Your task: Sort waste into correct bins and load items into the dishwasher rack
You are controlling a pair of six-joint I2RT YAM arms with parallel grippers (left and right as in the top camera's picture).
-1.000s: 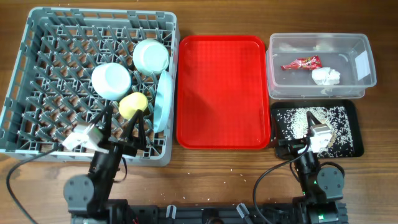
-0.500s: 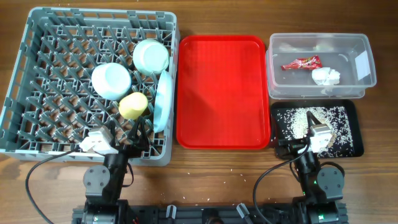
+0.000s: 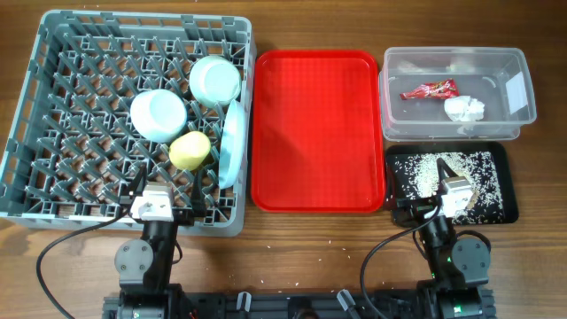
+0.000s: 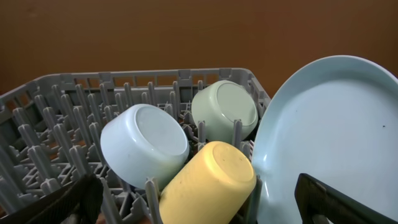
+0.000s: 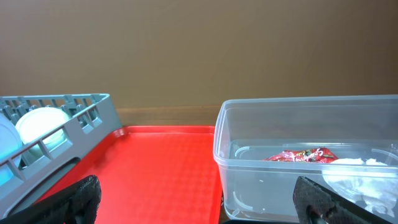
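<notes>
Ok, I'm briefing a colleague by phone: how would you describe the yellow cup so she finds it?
Start at the big grey rack on the table's left. Toward its front right, the yellow cup lies tipped between a pale blue bowl and the upright light blue plate. It alone is yellow.

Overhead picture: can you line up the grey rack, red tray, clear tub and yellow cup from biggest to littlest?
1. grey rack, clearly biggest
2. red tray
3. clear tub
4. yellow cup, littlest
None of them look close in size.
</notes>
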